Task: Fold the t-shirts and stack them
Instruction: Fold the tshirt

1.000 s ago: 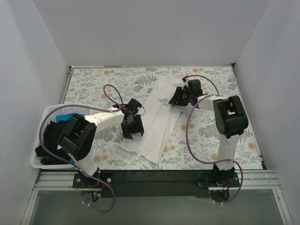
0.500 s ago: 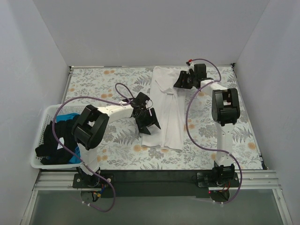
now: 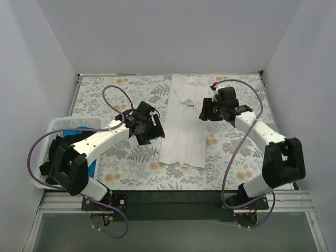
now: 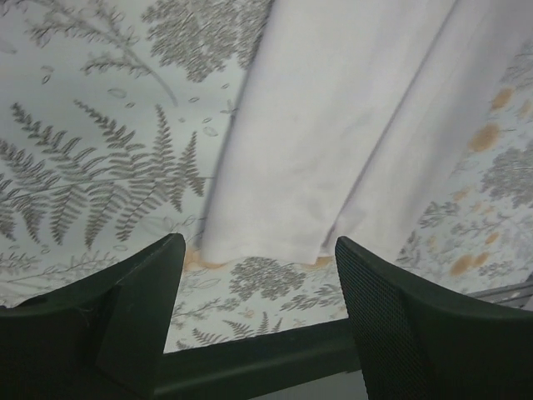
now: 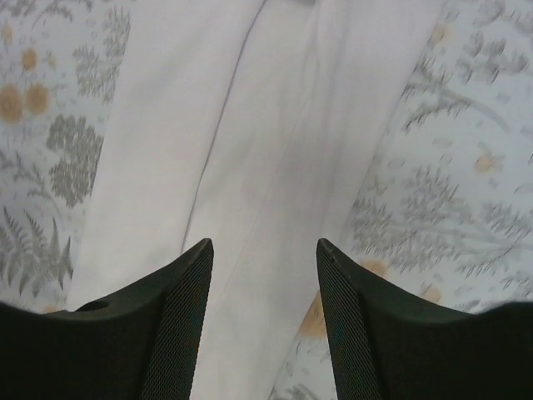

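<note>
A white t-shirt (image 3: 185, 122) lies folded into a long narrow strip down the middle of the floral tablecloth; it also shows in the left wrist view (image 4: 333, 133) and the right wrist view (image 5: 250, 167). My left gripper (image 3: 153, 131) is open and empty, just left of the strip, above its near hem. My right gripper (image 3: 209, 111) is open and empty over the strip's upper right edge. Black and bright blue t-shirts (image 3: 63, 155) lie bunched in the basket at the left.
A white slotted basket (image 3: 44, 157) stands at the table's near left edge. The grey and orange floral tablecloth (image 3: 236, 152) covers the table. White walls close the sides and back. A black rail (image 4: 250, 367) runs along the near edge.
The white shirt has been laid straight. Both grippers have let go of it and risen from the table.
</note>
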`<state>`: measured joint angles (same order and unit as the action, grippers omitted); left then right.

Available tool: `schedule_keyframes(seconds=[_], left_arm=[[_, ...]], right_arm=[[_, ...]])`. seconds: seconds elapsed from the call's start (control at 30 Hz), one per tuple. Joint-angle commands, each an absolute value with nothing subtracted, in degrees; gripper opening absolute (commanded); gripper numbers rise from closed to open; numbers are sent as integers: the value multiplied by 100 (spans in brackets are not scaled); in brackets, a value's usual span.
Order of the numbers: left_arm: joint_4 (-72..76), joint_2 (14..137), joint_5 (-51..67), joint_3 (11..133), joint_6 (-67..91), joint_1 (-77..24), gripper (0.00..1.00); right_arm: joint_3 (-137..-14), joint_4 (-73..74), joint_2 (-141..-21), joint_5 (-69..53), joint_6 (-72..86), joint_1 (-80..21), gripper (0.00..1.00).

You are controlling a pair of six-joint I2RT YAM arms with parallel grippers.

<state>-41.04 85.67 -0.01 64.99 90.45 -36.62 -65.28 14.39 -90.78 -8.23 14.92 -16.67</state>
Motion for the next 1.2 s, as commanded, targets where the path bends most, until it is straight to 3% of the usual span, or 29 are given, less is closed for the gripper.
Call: schedule_keyframes(seconds=[0.0, 0.3, 0.9, 1.17], left_arm=[[-4658, 8499, -168, 6013, 8789, -3700, 72], [-4544, 8744, 174, 5827, 8745, -3946, 72], [-4386, 9501, 70, 6091, 8842, -4307, 67], [-4368, 9729, 70, 6091, 8815, -4447, 65]], right_arm=[[-5382, 2346, -8064, -176, 1854, -2029, 59], [-3764, 3032, -6513, -553, 2794, -2847, 59], [-3612, 2549, -7409, -598, 3217, -3516, 54], [-3489, 2566, -7444, -571, 3296, -3551, 45]])
